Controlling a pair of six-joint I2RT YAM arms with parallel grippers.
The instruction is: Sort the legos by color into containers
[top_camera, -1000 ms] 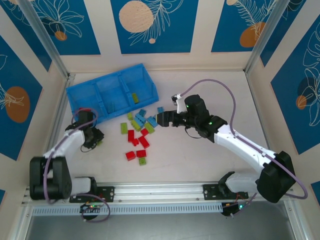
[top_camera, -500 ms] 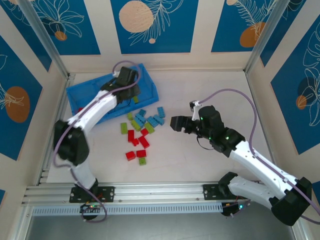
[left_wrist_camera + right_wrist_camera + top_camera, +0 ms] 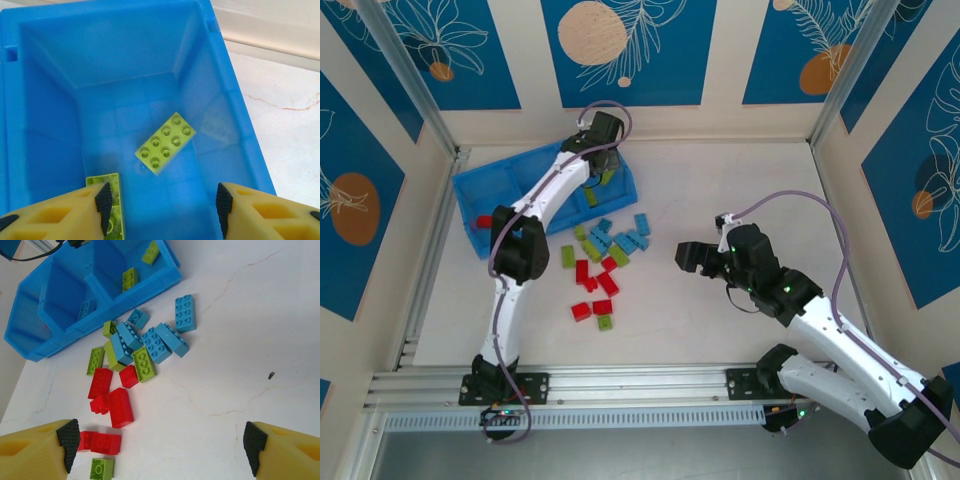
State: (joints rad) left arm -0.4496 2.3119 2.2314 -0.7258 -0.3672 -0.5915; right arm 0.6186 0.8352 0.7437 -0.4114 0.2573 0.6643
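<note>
Here, the left claw [image 3: 162, 200] gapes above two yellow-green legos [image 3: 165, 143].

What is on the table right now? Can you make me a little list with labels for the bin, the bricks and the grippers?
bin: blue, three compartments, at the back left of the table
left gripper: open, over the bin's right compartment, holding nothing
in that compartment: two yellow-green bricks
right gripper: open, above the table, holding nothing
loose bricks: red, light blue and yellow-green, piled on the table beside the bin
</note>
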